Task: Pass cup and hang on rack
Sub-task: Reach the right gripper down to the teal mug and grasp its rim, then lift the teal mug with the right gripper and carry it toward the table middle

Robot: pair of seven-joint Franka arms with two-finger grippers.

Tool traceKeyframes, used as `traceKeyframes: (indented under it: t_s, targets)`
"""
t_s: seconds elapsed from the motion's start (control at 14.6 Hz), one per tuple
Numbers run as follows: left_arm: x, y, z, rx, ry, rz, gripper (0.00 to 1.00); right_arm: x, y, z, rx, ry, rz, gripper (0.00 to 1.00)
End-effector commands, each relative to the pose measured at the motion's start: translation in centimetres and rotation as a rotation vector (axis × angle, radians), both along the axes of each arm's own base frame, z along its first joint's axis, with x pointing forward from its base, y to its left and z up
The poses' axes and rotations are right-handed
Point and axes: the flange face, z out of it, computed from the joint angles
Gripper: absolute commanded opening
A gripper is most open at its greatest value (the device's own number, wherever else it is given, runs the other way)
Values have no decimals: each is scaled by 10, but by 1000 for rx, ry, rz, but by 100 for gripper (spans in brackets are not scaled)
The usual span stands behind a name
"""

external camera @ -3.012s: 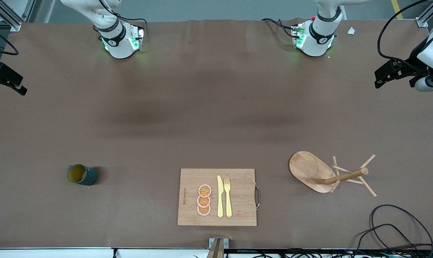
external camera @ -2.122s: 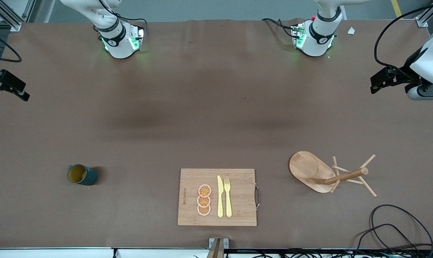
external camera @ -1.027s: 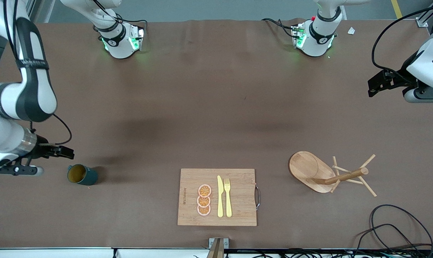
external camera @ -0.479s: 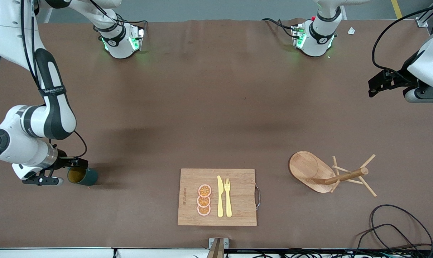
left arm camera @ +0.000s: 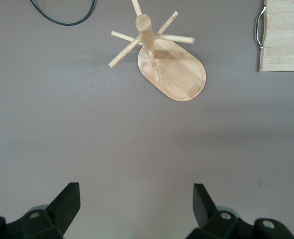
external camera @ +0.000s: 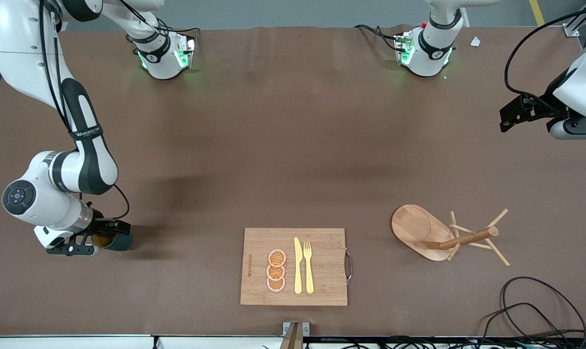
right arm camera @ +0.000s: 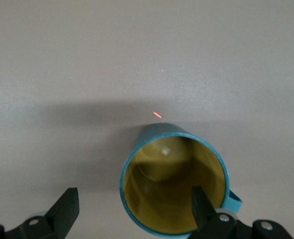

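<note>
The teal cup (external camera: 122, 239) with its yellow inside stands upright near the right arm's end of the table. My right gripper (external camera: 107, 233) is open, low over it. In the right wrist view the cup (right arm camera: 174, 184) fills the lower middle, handle (right arm camera: 235, 202) to one side; my right gripper (right arm camera: 135, 206) has one finger (right arm camera: 202, 203) over the cup's mouth near the handle side and the other finger (right arm camera: 67, 204) outside the wall. The wooden rack (external camera: 467, 238) stands toward the left arm's end. My left gripper (external camera: 508, 114) hangs open and empty in the air; its wrist view (left arm camera: 137, 204) shows the rack (left arm camera: 172, 74).
A bamboo cutting board (external camera: 324, 266) with orange slices, a yellow knife and a fork lies between cup and rack, near the front camera. Black cables (external camera: 530, 305) loop at the table edge beside the rack. Both arm bases stand along the edge farthest from the camera.
My right arm has swung in from the table's end and come down over the cup, open. The left gripper has shifted only slightly. Cup and rack have not moved.
</note>
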Motion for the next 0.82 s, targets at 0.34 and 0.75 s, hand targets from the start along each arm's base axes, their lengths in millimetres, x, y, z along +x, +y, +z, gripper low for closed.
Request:
traceKeyframes:
  t_s: [0.34,0.75]
  targets:
    - [-1,0,9,-7,-19,2,100,4,-4,-10,-5,-9,77,40]
    - [0,1,5,-2,-10,7,100,4,-2,-9,-1,-9,80,8]
